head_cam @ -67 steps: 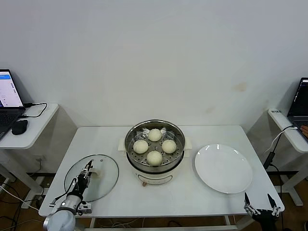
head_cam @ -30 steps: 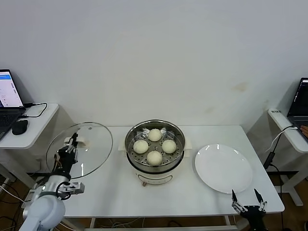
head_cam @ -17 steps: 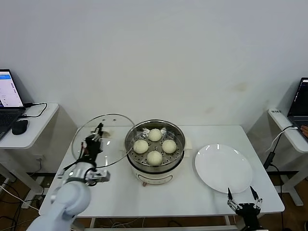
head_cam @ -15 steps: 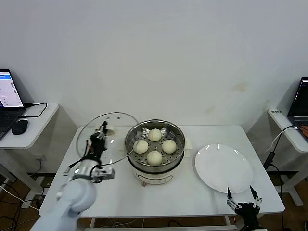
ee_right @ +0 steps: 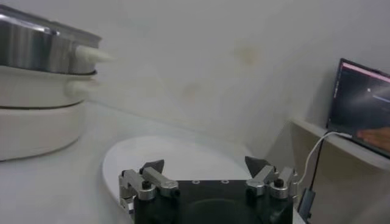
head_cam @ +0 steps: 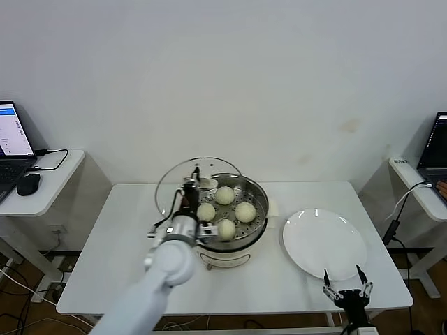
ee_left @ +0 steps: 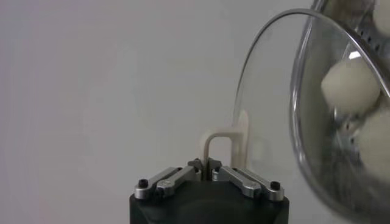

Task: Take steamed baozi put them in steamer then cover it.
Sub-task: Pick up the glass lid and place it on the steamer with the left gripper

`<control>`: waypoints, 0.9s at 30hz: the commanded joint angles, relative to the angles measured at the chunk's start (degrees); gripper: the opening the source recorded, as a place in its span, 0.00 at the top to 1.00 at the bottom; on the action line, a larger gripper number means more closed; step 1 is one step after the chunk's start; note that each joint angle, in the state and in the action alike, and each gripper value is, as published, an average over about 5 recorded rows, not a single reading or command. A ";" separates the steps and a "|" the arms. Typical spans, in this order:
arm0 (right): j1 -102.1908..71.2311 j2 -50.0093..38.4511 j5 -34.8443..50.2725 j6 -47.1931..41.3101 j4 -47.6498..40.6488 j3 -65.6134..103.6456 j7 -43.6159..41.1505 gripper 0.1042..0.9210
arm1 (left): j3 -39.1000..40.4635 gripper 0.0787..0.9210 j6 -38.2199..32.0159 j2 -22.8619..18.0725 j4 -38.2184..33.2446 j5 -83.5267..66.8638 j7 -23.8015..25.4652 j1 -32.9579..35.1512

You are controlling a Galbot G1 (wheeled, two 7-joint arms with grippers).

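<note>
White wall fills the back of the room, and a white table (head_cam: 126, 230) stands in front of it. On the middle of the table sits the steamer (head_cam: 225, 218), a shiny steel pot on a cream base. Four steamed baozi (head_cam: 245, 211) lie on the holed tray inside it, one each at 12, 3, 6 and 9 o'clock. The left gripper (head_cam: 193, 183) is up in the air at the steamer's 9 o'clock side, and its fingers are pressed together on the cream handle of the cover (head_cam: 173, 183). The left wrist view shows the fingers (ee_left: 178, 176) pinching that handle. The cover is a clear glass lid with a metal rim. It is tilted, and it hangs partly over the steamer's 10 o'clock edge, not set down on the pot. A flat white plate (head_cam: 324, 244) lies on the table at the steamer's 3 o'clock side, just apart from it. The right gripper (head_cam: 346, 292) waits low at the table's near edge, at the plate's 6 o'clock side, with its fingers spread wide and holding nothing.
</note>
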 commanded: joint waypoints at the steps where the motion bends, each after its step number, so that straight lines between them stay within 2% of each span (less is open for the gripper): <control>1: 0.23 0.30 -2.23 0.48 -0.87 -0.19 0.43 0.12 | 5.67 0.94 2.63 -10.33 5.42 12.25 6.55 -3.73; 19: -0.20 0.23 -3.86 1.61 -1.96 -1.57 0.31 0.12 | 2.92 0.94 1.96 -13.07 7.55 16.19 5.05 -0.03; 27: -0.46 0.16 -3.95 1.73 -2.13 -1.90 0.15 0.12 | 1.83 0.94 1.40 -12.88 8.19 16.58 4.66 0.97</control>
